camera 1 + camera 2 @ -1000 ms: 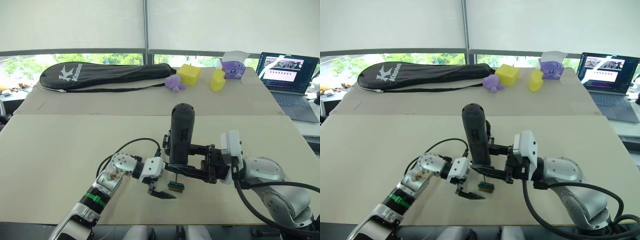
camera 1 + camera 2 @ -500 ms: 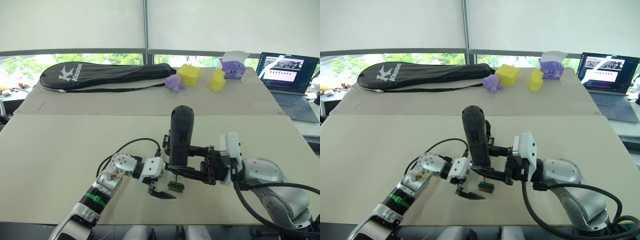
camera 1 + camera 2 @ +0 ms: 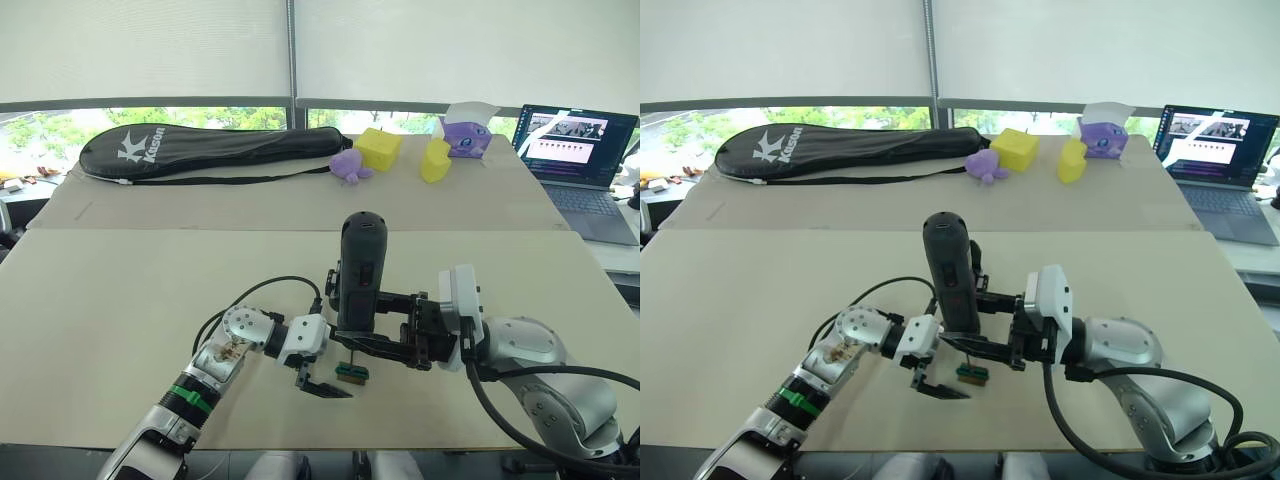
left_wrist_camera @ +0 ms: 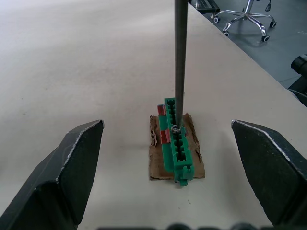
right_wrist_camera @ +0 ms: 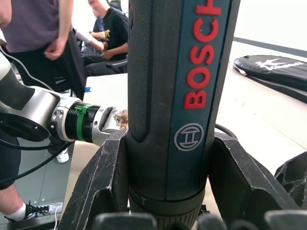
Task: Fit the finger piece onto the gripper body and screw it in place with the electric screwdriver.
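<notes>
On the near beige table (image 3: 120, 330), close to its front edge, the right gripper (image 3: 385, 322) clenches the electric screwdriver (image 3: 358, 268) and holds it upright, its thin metal bit (image 4: 179, 62) pointing straight down. The bit's tip rests in a slot of a small green terminal block (image 4: 175, 141) that lies on a scrap of brown card (image 4: 160, 165). The left gripper (image 3: 322, 380) sits low beside the block with its two black fingers (image 4: 67, 167) spread wide, one on each side of the block and touching nothing.

A second table behind carries a long black racket bag (image 3: 210, 150), a purple plush toy (image 3: 348, 166), two yellow foam blocks (image 3: 380, 147) and a purple-and-white box (image 3: 466, 132). An open laptop (image 3: 575, 150) stands at the far right. Pale roller blinds cover the windows, with green trees showing along the strip beneath them. In the right wrist view, people stand and sit in the room beyond the left arm; in the left wrist view, an office chair (image 4: 249, 9) shows past the table's edge.

Against the pictures from a second ago, the screwdriver and both grippers hold nearly the same place; the tool has dropped only a trace, and the block has not shifted.
</notes>
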`<state>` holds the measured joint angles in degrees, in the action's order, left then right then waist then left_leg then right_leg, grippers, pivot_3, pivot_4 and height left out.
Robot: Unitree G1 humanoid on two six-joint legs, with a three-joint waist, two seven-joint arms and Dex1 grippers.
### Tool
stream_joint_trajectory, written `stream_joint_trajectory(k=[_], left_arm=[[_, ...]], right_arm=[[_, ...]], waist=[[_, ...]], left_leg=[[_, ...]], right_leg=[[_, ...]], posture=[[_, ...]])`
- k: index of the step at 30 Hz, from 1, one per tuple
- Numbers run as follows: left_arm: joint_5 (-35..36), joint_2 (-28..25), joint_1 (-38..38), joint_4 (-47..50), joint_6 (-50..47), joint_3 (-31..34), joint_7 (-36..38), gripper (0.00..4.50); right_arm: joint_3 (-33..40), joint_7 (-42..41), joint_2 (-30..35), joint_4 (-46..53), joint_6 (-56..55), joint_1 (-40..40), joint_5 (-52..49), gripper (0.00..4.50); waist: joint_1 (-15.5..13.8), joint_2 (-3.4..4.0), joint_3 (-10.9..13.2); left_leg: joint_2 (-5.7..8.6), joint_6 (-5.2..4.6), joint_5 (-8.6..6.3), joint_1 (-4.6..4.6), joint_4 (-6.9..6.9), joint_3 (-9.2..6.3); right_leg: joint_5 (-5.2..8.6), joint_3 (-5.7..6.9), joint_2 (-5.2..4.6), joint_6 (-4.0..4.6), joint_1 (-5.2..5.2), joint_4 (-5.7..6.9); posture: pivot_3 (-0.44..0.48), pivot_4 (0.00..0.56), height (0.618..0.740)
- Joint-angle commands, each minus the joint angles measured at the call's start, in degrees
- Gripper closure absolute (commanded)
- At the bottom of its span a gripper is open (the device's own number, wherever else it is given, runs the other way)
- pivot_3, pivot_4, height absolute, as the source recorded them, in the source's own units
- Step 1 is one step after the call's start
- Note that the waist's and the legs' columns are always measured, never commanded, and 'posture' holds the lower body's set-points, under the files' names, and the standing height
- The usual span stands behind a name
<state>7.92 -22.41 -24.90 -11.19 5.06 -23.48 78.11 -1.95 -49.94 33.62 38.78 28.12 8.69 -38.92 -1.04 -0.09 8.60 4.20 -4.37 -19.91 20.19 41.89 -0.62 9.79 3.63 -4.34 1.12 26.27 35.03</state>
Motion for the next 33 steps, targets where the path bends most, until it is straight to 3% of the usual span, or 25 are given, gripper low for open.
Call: stream_joint_trajectory(k=[1, 33], left_arm=[[0.38, 0.00, -0.29, 1.20, 0.76, -0.04, -0.06, 0.00], [0.41, 0.09, -0.50, 1.03, 0.79, 0.02, -0.04, 0.00]], right_arm=[[0.26, -0.39, -0.17, 1.80, -2.31, 0.54, -0.36, 2.54], [0.92, -0.78, 0.53, 1.64, -2.05, 0.64, 0.04, 2.54]], waist=[[0.00, 0.00, 0.00], [-0.01, 0.00, 0.00]], left_leg=[[0.00, 0.00, 0.00, 0.00, 0.00, 0.00], [0.00, 0.00, 0.00, 0.00, 0.00, 0.00]], right_leg=[[0.00, 0.00, 0.00, 0.00, 0.00, 0.00], [0.00, 0.00, 0.00, 0.00, -0.01, 0.00]], posture=[[0.000, 0.150, 0.740], [0.000, 0.150, 0.740]])
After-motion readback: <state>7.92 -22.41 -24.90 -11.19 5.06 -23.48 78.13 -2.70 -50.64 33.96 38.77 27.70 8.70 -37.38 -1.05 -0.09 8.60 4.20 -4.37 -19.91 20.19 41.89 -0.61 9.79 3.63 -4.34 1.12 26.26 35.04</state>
